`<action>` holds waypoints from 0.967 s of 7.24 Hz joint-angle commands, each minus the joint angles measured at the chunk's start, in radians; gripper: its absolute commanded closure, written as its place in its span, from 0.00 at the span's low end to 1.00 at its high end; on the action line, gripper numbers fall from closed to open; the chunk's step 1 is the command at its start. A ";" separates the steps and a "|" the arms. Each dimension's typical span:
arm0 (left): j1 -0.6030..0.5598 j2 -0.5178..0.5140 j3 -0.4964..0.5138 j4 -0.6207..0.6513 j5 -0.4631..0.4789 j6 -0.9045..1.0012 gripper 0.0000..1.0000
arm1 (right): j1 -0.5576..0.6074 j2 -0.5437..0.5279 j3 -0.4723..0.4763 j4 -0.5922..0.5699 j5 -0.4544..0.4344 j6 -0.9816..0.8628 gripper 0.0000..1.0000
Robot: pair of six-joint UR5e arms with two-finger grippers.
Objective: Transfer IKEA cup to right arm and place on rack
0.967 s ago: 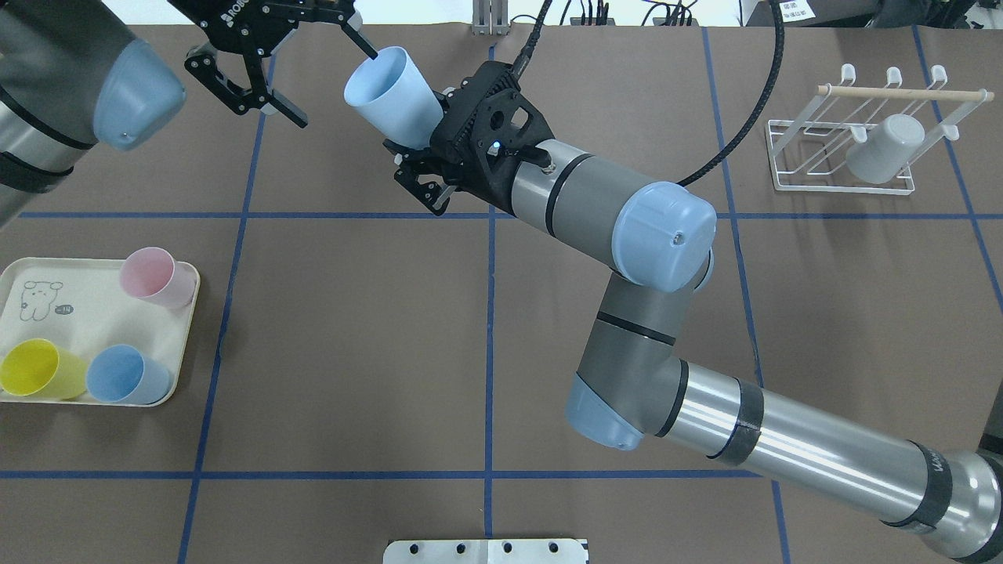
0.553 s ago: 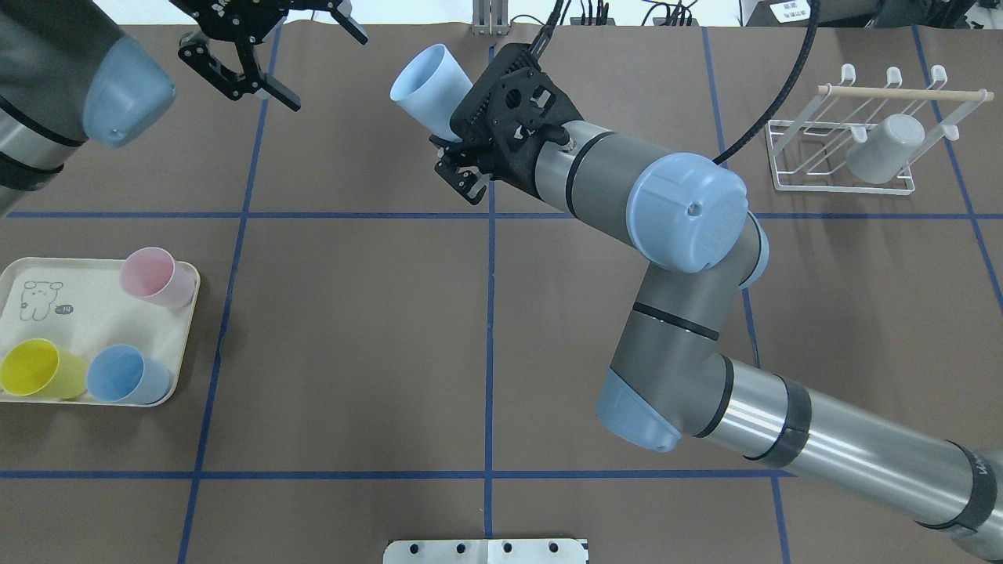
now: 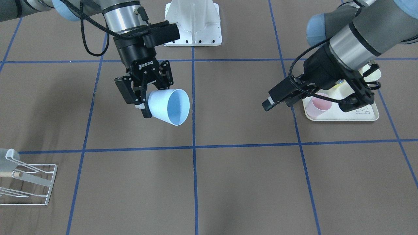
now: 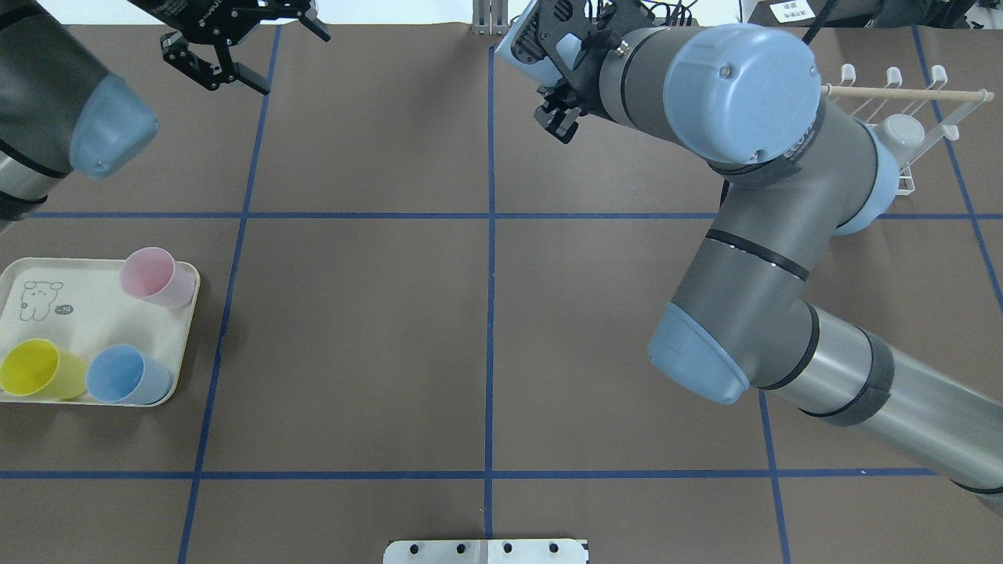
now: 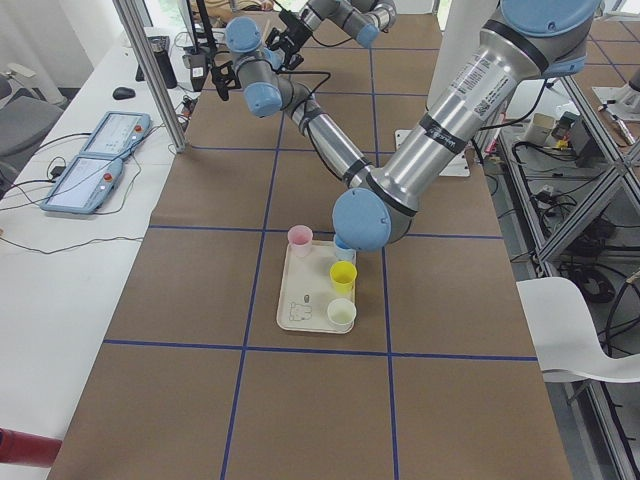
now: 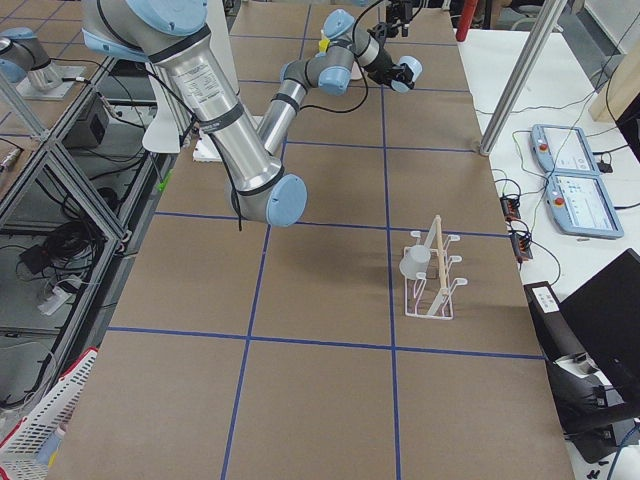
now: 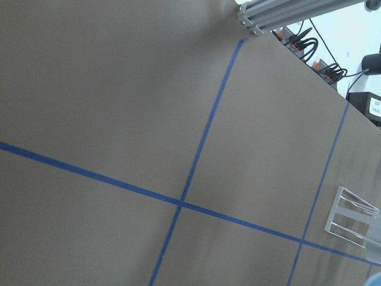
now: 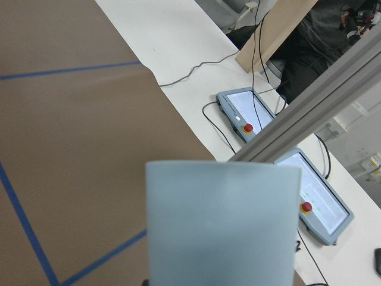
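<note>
My right gripper [image 3: 143, 98] is shut on the base of a pale blue cup [image 3: 169, 106] and holds it on its side above the table, mouth away from the wrist. The cup fills the bottom of the right wrist view [image 8: 223, 223]. In the overhead view this gripper [image 4: 558, 110] is near the far edge, and the cup is mostly hidden behind the wrist. My left gripper [image 4: 296, 63] is open and empty at the far left. The white wire rack [image 4: 831, 168] with its wooden rod stands at the far right and holds a grey-white cup [image 4: 901, 133].
A cream tray [image 4: 47, 329] at the near left holds a pink cup [image 4: 153, 276], a yellow cup [image 4: 35, 368] and a blue cup [image 4: 125, 374]. The right arm's elbow [image 4: 736, 86] hides part of the rack. An aluminium post and control pendants lie beyond the far edge.
My right arm has carried the pale blue cup to the right and toward the far edge. My open left gripper has drawn back to the left, away from the cup.
</note>
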 commanded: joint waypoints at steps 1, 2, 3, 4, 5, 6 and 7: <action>0.001 0.066 0.001 -0.001 0.027 0.091 0.00 | 0.097 -0.001 0.029 -0.201 0.000 -0.296 0.61; 0.001 0.075 -0.001 -0.003 0.027 0.111 0.00 | 0.152 -0.003 0.029 -0.267 0.000 -0.466 0.61; 0.001 0.086 -0.008 -0.003 0.027 0.115 0.00 | 0.215 -0.021 0.028 -0.312 -0.006 -0.665 0.61; 0.001 0.089 -0.008 -0.003 0.027 0.116 0.00 | 0.269 -0.053 0.020 -0.316 -0.012 -0.840 0.61; 0.001 0.089 -0.007 -0.003 0.028 0.116 0.00 | 0.312 -0.071 -0.013 -0.314 -0.035 -0.998 0.61; 0.003 0.089 -0.008 -0.003 0.030 0.116 0.00 | 0.340 -0.072 -0.059 -0.307 -0.079 -1.171 0.61; 0.003 0.090 -0.008 -0.003 0.035 0.116 0.00 | 0.351 -0.072 -0.113 -0.305 -0.140 -1.322 0.62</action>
